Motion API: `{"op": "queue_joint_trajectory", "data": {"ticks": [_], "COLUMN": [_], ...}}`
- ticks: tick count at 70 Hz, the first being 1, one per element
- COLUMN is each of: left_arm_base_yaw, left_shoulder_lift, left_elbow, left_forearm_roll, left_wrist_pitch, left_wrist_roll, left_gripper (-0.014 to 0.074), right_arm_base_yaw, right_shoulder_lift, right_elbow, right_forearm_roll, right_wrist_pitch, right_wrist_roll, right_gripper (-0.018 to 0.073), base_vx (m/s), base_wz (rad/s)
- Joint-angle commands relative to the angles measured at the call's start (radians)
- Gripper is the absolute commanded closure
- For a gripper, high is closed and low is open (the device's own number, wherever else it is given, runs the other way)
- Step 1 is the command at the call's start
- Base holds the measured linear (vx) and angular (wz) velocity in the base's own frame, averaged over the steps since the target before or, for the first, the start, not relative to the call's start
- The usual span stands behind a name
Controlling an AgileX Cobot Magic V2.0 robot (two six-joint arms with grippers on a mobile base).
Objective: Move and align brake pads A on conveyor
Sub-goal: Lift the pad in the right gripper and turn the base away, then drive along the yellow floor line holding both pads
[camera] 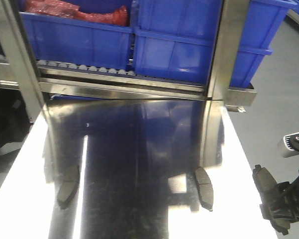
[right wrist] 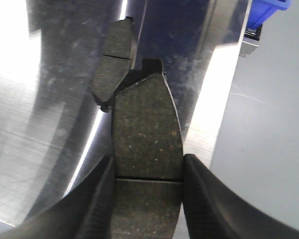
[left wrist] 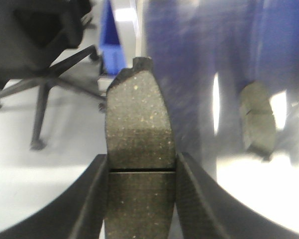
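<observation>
Two brake pads A lie flat on the shiny steel tabletop [camera: 139, 149], one at the left [camera: 68, 185] and one at the right [camera: 204, 188]. My left gripper [left wrist: 141, 164] is shut on a third pad [left wrist: 138, 119], held above the table's left edge, with the lying left pad [left wrist: 257, 122] off to its right. My right gripper [right wrist: 148, 167] is shut on a fourth pad [right wrist: 147, 129] over the table's right edge, beside the lying right pad [right wrist: 114, 59]. In the front view that gripper [camera: 281, 204] and its pad [camera: 263, 180] show at the lower right. The conveyor is in view at the back, under the blue bins.
A roller rack [camera: 89, 67] with blue bins [camera: 179, 45] stands across the back of the table, between steel posts [camera: 229, 50]. Red parts [camera: 74, 11] fill the left bin. A black office chair [left wrist: 40, 45] stands on the floor left of the table.
</observation>
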Motion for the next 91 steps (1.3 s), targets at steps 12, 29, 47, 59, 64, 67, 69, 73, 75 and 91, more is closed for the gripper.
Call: {"op": "queue_joint_trajectory", "data": {"ticks": [12,29,47,59,64,67,69,73,75,91], "left_arm_base_yaw": [-0.003,-0.003,-0.003,-0.003,-0.003,-0.003,-0.003,-0.003,-0.003,-0.003], "left_shoulder_lift": [-0.003,-0.003,-0.003,-0.003,-0.003,-0.003,-0.003,-0.003,-0.003,-0.003], "left_elbow": [-0.028,-0.028,-0.028,-0.028,-0.028,-0.028,-0.028,-0.028,-0.028,-0.028], "left_forearm_roll": [-0.002,-0.002,-0.002,-0.002,-0.002,-0.002,-0.002,-0.002,-0.002,-0.002], "left_wrist_pitch": [-0.076,-0.076,-0.073,-0.059,-0.053,-0.046,-0.043,-0.036,-0.034,-0.032], "left_wrist_roll": [0.000,0.000,0.000,0.000,0.000,0.000,0.000,0.000,0.000,0.000], "left_gripper": [0.0476,0.0476,0.0476,0.0476,0.0476,0.0476,0.0476,0.0476,0.0476,0.0476], "right_arm_base_yaw": [0.001,0.001,0.001,0.001,0.001,0.001,0.001,0.001,0.001,0.001], "right_shoulder_lift": [-0.015,-0.015,-0.015,-0.015,-0.015,-0.015,-0.015,-0.015,-0.015,-0.015], "right_elbow": [-0.028,-0.028,-0.028,-0.028,-0.028,-0.028,-0.028,-0.028,-0.028,-0.028], "right_forearm_roll": [0.013,0.013,0.013,0.013,0.013,0.013,0.013,0.013,0.013,0.013], "right_wrist_pitch": [-0.053,-0.053,-0.053,-0.052,-0.052,-0.052,-0.052,-0.052,-0.052,-0.052], "right_wrist_roll": [-0.007,-0.007,-0.007,-0.007,-0.007,-0.007,-0.007,-0.007,-0.007,-0.007], "right_gripper": [0.0559,0.0559,0.0559,0.0559,0.0559,0.0559,0.0559,0.0559,0.0559,0.0559], "base_vx": [-0.09,-0.13,-0.16,-0.15,-0.13,-0.13,-0.12,-0.12,-0.11,-0.10], "base_wz": [0.33,0.59,0.67,0.57,0.52,0.50,0.48,0.46,0.44,0.40]}}
